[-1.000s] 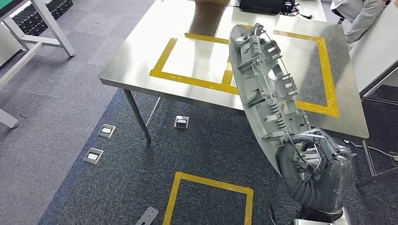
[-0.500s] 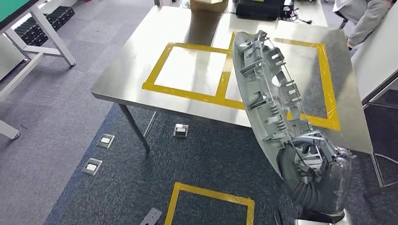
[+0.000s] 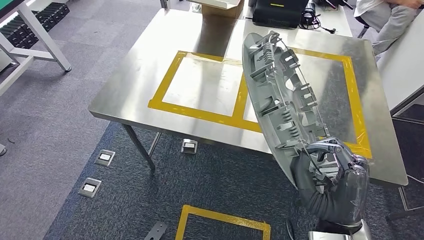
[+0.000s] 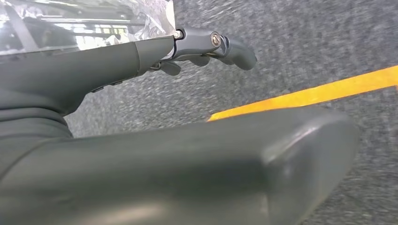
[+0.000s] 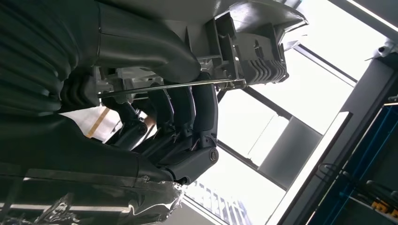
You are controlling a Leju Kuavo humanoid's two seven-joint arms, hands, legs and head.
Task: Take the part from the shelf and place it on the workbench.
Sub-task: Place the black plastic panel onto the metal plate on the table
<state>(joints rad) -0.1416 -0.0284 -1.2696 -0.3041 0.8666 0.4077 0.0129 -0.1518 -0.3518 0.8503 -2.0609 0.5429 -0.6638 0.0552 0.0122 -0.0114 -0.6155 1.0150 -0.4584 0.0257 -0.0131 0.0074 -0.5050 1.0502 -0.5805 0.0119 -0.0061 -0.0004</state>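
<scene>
Grey part (image 3: pixel 282 105) upright over workbench (image 3: pixel 130 85) near edge | right hand (image 3: pixel 332 182) fingers grasping part | left hand (image 4: pixel 141 154) fingers: cannot tell

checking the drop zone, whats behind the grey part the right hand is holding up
Behind the grey part is the workbench with its yellow tape frames; the part covers some of the right frame.

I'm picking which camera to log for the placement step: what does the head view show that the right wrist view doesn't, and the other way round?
Head view alone: the steel workbench with its yellow tape rectangles, the carpet, and a seated person's trouser leg at the far corner. Right wrist view alone: a close look at the fingers curled round a thin metal rod on the part's ribbed back. Both show the right hand holding the grey part.
</scene>
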